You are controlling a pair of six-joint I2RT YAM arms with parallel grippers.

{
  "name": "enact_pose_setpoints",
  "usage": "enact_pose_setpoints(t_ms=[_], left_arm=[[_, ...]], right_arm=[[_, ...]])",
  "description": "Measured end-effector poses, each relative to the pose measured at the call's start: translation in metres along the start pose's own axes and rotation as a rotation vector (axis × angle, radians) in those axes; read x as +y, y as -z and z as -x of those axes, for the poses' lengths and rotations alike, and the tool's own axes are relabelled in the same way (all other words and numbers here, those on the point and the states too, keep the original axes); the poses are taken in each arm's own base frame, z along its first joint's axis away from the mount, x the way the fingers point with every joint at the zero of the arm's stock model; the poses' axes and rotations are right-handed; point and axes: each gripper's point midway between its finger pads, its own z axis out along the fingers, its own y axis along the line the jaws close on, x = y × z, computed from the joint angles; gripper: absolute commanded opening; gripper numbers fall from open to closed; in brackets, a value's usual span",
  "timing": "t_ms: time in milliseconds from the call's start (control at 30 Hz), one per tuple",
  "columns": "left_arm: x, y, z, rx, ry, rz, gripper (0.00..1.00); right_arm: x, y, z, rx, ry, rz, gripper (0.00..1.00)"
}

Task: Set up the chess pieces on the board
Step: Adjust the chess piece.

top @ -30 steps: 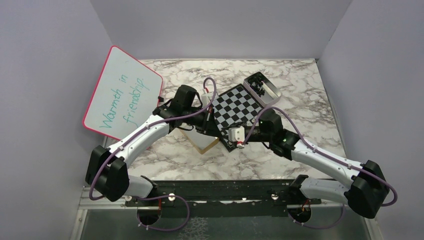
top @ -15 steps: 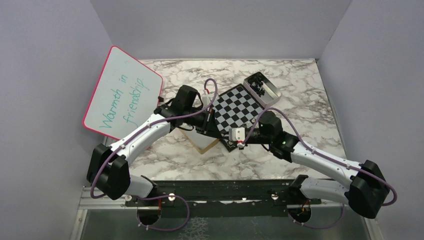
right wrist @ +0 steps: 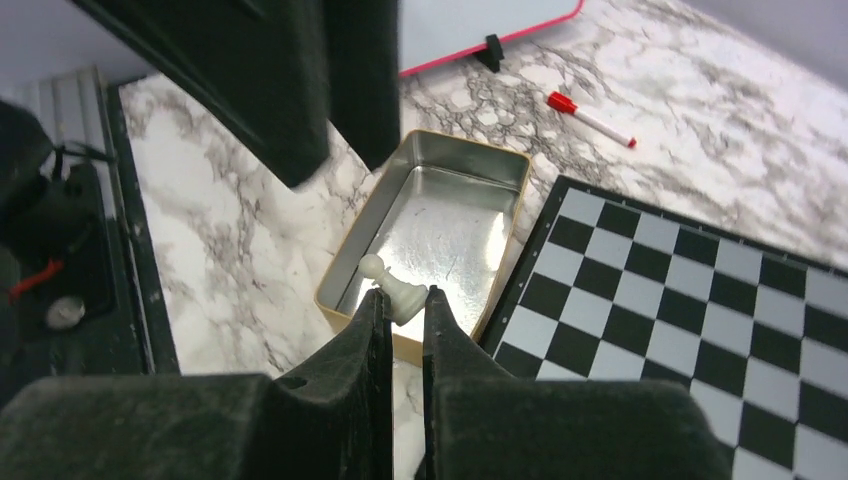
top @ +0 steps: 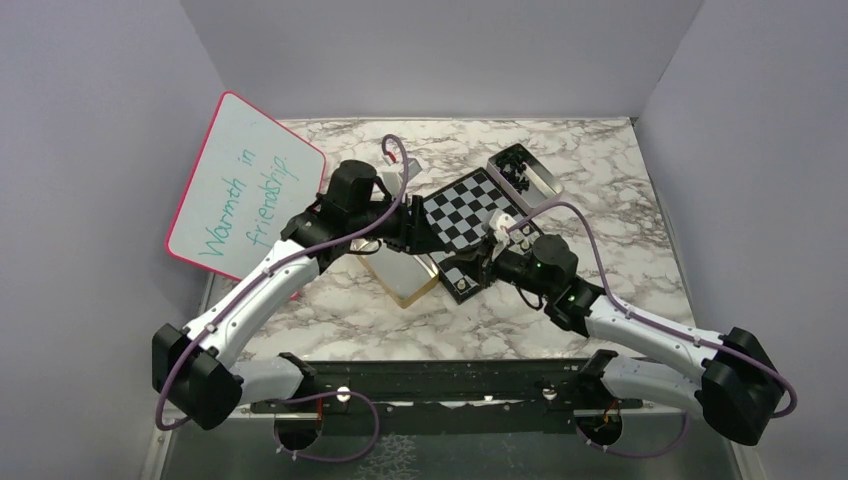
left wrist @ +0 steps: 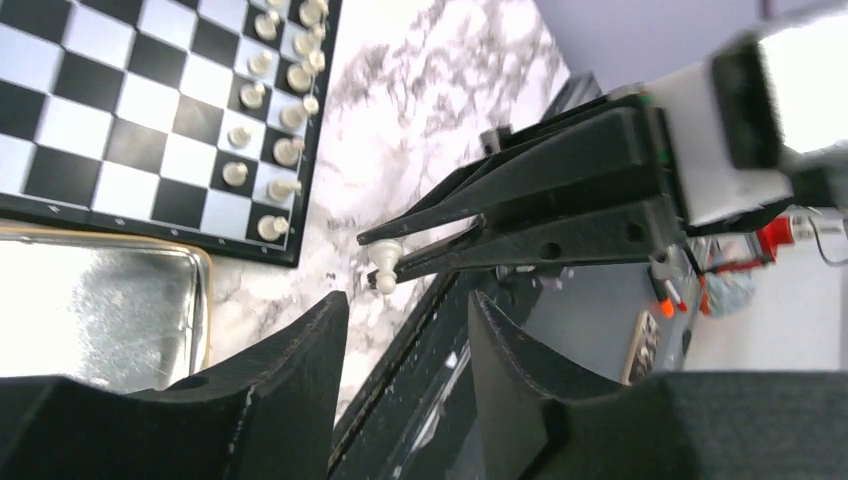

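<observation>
white pawn [right wrist: 397, 293] pinched, tilted, between the tips of the right gripper [right wrist: 404, 299] | seen over the near end of the open tin [right wrist: 440, 190] | board [right wrist: 690, 300] at 3 o'clock of it | white pieces [left wrist: 262, 130] ranked along one board edge | left gripper [left wrist: 405, 310] spread apart

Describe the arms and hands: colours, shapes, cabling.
Both match. The left arm and right arm have white link shells between bulky black joint housings. A purple cable loops loosely along each. The left hand has thick matte-black fingers. The right hand is also black, its fingers long and tapering to narrow tips, with a white boxy block at its wrist.
</observation>
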Motion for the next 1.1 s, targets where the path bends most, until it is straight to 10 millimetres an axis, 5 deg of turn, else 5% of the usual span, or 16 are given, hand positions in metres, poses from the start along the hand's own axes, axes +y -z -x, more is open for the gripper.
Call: enact_pose_setpoints(t_ms=[300,1100], left_arm=[[-0.010,0.017,0.036,-0.203,-0.029,0.042,0.45],[0.004,-0.024,0.030,-0.177,0.072,0.049,0.29]], right_arm=[[-0.011,-0.001,0.013,-0.080,-0.328,-0.130,0.01],[-0.027,-0.002,0.021,-0.126,-0.523,-0.247,0.01]])
